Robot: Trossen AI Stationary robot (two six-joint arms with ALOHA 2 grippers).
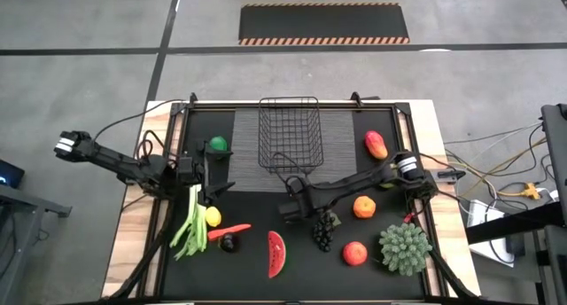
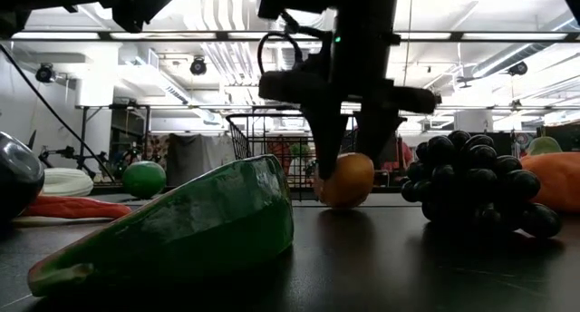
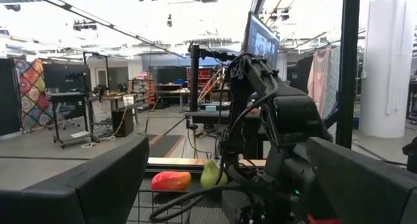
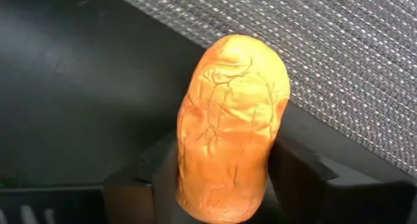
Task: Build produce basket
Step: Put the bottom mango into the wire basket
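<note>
My right gripper (image 1: 292,203) reaches over the black tabletop just near of the black wire basket (image 1: 290,132) and is shut on a wrinkled orange-brown toy fruit (image 4: 228,126). The low view shows that fruit (image 2: 348,180) under the gripper (image 2: 349,158). The basket stands on the grey ribbed mat (image 1: 345,136). My left gripper (image 1: 211,185) is open and holds nothing, between the green lime (image 1: 216,144) and the lemon (image 1: 213,216). The grapes (image 1: 324,230), watermelon slice (image 1: 276,253), orange (image 1: 364,207), red apple (image 1: 354,253) and leek (image 1: 189,221) lie on the tabletop. My right gripper pinches the orange-brown fruit between its two fingers (image 4: 140,178), which sit on opposite sides of it (image 4: 195,185). The fingers come from above, pointing down. The fruit's underside (image 2: 348,203) is at tabletop height; whether it rests there or is just clear cannot be told.
A red-yellow mango (image 1: 376,144) lies on the tabletop right of the basket. A spiky green plant-like piece (image 1: 404,247) sits at the near right. A red chili (image 1: 232,228) and a dark round piece (image 1: 228,243) lie by the leek. Cables run off the table's right edge.
</note>
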